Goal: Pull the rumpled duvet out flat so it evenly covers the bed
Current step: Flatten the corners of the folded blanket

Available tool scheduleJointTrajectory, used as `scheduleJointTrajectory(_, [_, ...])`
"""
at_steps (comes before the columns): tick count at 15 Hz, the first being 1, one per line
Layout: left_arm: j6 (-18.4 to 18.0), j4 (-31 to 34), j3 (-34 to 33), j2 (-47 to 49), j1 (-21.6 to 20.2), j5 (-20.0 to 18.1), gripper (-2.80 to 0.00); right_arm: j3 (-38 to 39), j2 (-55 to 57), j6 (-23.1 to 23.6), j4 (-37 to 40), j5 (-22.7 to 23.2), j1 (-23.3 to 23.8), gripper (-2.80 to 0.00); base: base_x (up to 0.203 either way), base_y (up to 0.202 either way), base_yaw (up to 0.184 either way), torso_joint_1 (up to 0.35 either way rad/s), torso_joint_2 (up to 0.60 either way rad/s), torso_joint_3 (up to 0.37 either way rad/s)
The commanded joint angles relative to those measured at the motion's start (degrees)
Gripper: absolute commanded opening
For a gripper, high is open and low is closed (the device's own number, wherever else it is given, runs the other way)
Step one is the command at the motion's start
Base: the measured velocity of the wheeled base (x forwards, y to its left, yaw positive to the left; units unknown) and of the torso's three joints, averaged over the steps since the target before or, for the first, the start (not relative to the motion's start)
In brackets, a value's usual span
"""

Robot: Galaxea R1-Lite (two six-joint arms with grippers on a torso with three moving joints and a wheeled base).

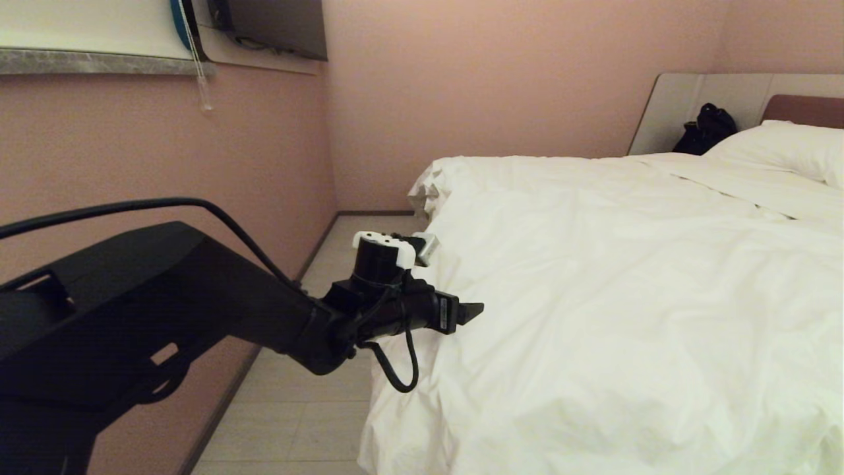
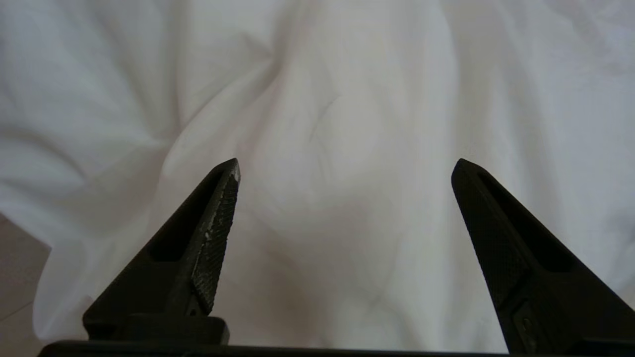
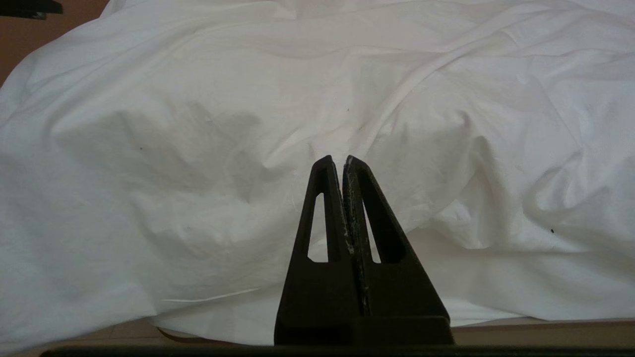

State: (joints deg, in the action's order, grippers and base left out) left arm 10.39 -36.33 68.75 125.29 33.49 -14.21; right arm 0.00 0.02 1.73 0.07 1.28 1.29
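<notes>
Just beyond the left end effector [image 2: 346, 166] lies the duvet [image 2: 347, 99].

Bed [image 1: 801, 109] under wrinkled white duvet [image 1: 626, 284], pillow [image 1: 781, 148] at its head

No legible text, label, brand, number or sign is to be found in any view. A small pale label is carried on the wrist of the left gripper [image 1: 476, 310], at about nine o'clock from the centre of the duvet [image 1: 626, 284], but nothing on it can be read.
</notes>
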Motion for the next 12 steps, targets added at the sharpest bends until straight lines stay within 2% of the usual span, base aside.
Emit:
scheduleJointTrajectory(1, [-0.09, -0.23, 1.48, 3.06, 0.00, -0.03, 0.00, 0.00, -0.02, 0.03, 0.01, 0.03, -0.05, -2.80, 0.000, 0.000, 0.000, 0.000, 0.00, 0.000])
scheduleJointTrajectory(12, [-1.61, -0.15, 5.93, 6.95, -0.18, -0.11, 0.00, 0.00, -0.02, 0.03, 0.01, 0.03, 0.03, -2.80, 0.000, 0.000, 0.000, 0.000, 0.00, 0.000])
